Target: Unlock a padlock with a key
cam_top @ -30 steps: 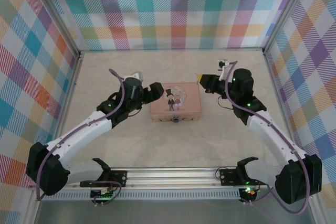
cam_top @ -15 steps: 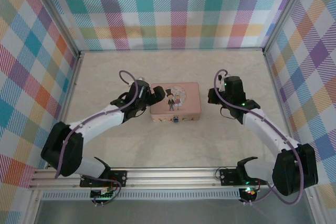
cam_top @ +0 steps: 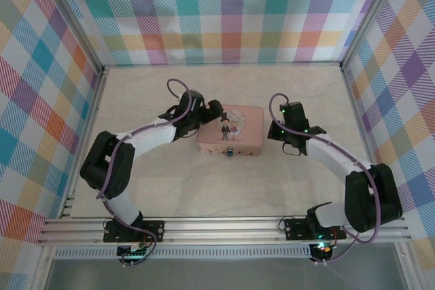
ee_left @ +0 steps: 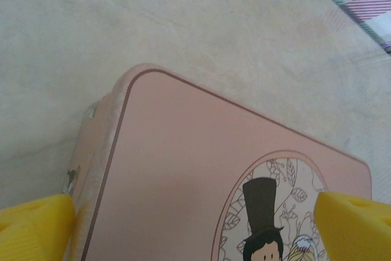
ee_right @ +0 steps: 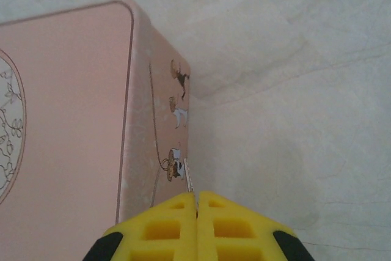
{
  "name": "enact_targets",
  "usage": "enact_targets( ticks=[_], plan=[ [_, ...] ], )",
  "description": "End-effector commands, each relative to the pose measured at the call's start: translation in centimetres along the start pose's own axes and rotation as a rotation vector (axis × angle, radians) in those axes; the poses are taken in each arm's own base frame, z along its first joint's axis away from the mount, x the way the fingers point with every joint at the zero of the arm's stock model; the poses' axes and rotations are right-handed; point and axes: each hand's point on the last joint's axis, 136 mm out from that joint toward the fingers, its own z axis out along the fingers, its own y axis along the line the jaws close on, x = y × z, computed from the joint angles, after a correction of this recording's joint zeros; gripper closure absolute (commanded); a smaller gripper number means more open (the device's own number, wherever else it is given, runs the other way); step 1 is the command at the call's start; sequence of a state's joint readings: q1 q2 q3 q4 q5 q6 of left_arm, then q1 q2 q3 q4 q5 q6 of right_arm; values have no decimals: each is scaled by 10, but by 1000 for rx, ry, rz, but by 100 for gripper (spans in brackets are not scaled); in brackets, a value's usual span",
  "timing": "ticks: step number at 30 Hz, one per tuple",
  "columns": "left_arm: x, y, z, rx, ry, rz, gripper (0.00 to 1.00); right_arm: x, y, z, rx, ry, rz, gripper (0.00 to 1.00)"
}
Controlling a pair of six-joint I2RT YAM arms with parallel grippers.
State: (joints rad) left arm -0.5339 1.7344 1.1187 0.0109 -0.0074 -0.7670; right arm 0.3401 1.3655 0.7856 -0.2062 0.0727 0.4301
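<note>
The left tool (ee_left: 195, 224) is gaping wide, empty, over the smooth, boxy pink tin (ee_left: 183, 169); the right tool (ee_right: 197, 212) is pinching a thin silvery sliver (ee_right: 188, 175).

L arm (cam_top: 146, 135) folded sharply at elbow, forearm reaching fwd and inward toward centre; L gripper (cam_top: 213, 109) at its tip, yellow fingers (ee_left: 36, 227) spread wide apart; R arm (cam_top: 340, 157) curves fwd and inward likewise, wrist low; R gripper (cam_top: 273, 131) closed, its yellow pads (ee_right: 177, 224) pressed flat together, no gap btwn them.
</note>
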Motion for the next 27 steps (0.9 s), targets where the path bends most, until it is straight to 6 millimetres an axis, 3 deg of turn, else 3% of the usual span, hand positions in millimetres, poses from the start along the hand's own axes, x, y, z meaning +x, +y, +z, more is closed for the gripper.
enact_targets(
  ticks=[1,9,12,16,23,27],
  plan=[
    [-23,-30,6,94,-28,-12,1,1,9,6,-5,23,8,100],
    [-50,-32,13,111,-53,-41,0,6,34,21,-57,60,7,100],
    [-64,-26,-4,102,-79,-36,0,7,45,24,-81,73,-3,100],
    [-71,-16,-34,57,-103,9,0,6,43,23,-74,71,-6,100],
    [-46,6,-75,-4,-100,67,0,-12,29,-3,-16,0,-43,100],
    [-17,30,-83,-53,-88,108,0,-31,29,-22,3,-60,-81,100]
  ],
)
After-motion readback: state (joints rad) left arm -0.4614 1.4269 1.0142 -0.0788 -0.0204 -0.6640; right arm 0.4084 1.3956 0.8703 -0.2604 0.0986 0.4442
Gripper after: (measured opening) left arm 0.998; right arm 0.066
